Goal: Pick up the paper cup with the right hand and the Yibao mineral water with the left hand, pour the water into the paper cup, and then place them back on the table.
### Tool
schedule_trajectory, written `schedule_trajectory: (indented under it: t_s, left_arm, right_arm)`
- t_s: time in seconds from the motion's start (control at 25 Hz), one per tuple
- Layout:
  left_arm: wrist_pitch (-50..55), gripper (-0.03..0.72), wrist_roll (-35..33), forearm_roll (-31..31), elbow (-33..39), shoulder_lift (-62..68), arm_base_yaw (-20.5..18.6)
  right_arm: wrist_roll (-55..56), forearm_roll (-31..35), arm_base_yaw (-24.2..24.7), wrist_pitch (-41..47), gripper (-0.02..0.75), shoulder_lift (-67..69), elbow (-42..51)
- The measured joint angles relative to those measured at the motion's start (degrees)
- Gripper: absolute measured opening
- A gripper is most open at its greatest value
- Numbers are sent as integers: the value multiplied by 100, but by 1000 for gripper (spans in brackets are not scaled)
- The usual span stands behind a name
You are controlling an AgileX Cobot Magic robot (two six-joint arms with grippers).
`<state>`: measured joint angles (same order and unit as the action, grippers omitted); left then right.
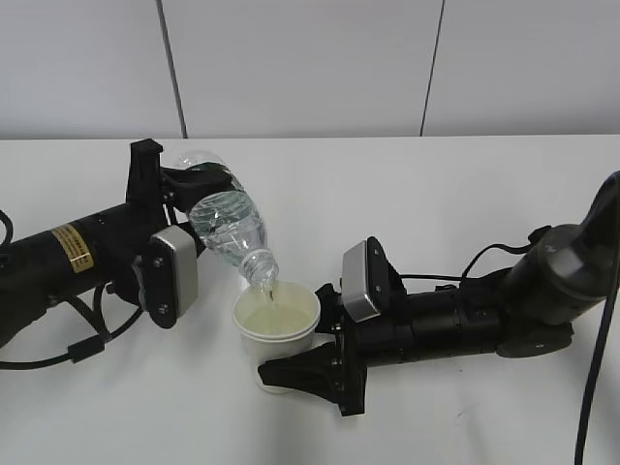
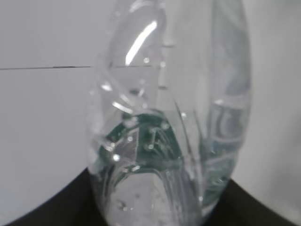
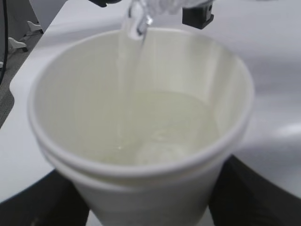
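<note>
My left gripper (image 1: 179, 199) is shut on the Yibao mineral water bottle (image 1: 228, 225) and holds it tilted, mouth down over the paper cup (image 1: 277, 325). A thin stream of water runs from the mouth into the cup. The bottle fills the left wrist view (image 2: 164, 141), its green label showing through the clear plastic. My right gripper (image 1: 300, 360) is shut on the cup, low over the white table (image 1: 436, 194). In the right wrist view the cup (image 3: 141, 155) is partly full of water, with the stream (image 3: 129, 70) falling just left of its middle.
A grey panelled wall (image 1: 310, 58) stands behind the table. Black cables (image 1: 591, 387) trail from the right arm at the right edge, and another cable (image 1: 58, 344) loops under the left arm.
</note>
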<state>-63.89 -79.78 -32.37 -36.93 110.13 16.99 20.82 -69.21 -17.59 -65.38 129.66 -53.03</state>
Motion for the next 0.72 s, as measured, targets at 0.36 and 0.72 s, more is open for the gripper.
schedule_trajectory:
  t_s: [0.36,0.72]
  left_arm:
    - [-2,358,3606,-186,0,0,0]
    - [-9,358,7510,-209,0,0,0]
  right_arm:
    - [-301,0,0,12,521,0,0]
    - [-524,111,0,23,521,0,0]
